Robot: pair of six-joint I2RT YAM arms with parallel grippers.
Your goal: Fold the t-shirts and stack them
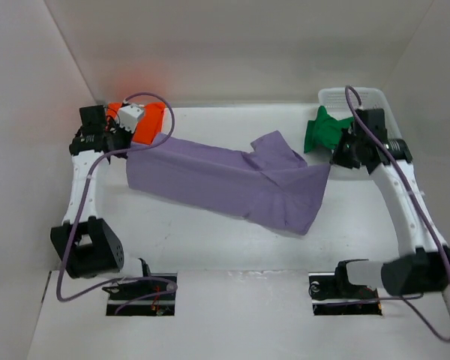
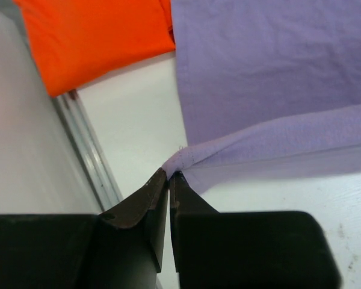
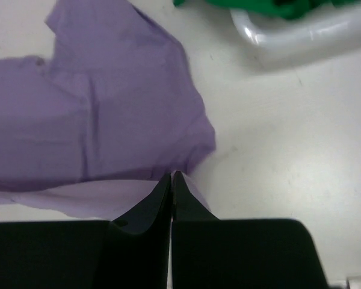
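Lavender cloth t-shirt (image 1: 210, 176) being spread out, left fingers (image 2: 147, 201) and right fingers (image 3: 159, 201) pinching its edge; next, carry it across evenly.

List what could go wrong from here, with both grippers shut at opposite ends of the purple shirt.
1. The left gripper pinches only a small nub of the purple shirt at its edge, so the cloth may slip out under tension.
2. The orange shirt lies right beside that end, and a drag could disturb it.
3. The green shirt hangs over the basket rim close to the right gripper, which might snag it.
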